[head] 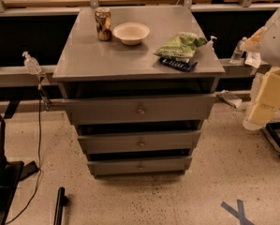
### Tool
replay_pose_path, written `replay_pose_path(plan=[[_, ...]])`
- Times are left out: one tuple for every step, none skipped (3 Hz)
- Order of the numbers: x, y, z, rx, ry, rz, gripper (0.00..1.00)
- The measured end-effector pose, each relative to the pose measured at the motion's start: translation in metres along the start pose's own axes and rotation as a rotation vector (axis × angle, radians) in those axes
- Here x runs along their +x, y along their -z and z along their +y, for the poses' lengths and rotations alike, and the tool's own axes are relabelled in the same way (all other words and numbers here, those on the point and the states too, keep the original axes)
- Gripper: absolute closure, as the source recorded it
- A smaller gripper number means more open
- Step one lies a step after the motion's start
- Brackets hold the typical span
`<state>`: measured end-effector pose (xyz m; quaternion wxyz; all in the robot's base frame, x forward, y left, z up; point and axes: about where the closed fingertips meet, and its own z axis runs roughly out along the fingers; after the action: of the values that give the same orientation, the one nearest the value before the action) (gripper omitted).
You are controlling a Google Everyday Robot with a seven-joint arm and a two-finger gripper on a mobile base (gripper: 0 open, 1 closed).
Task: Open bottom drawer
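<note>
Jaws at right, well apart from bottom drawer (116, 166); bowl (130, 40) atop cabinet (106, 55) empty.

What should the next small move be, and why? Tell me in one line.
Probably bring the gripper left and down toward the centre knob of the bottom drawer. The gripper sits at the right edge of the view, higher than that drawer and apart from the cabinet, and nothing touches the knob yet.
</note>
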<state>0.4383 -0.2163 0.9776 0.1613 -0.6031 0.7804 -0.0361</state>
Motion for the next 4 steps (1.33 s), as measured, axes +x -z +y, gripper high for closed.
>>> replay_pose_path(plan=[[-0.001, -0.001, -0.001, -0.002, 0.009, -0.002, 0.00], [-0.005, -0.005, -0.003, -0.012, 0.046, -0.008, 0.00], [-0.018, -0.071, 0.013, -0.123, 0.098, -0.109, 0.00], [-0.056, -0.192, 0.048, -0.290, 0.121, -0.254, 0.00]])
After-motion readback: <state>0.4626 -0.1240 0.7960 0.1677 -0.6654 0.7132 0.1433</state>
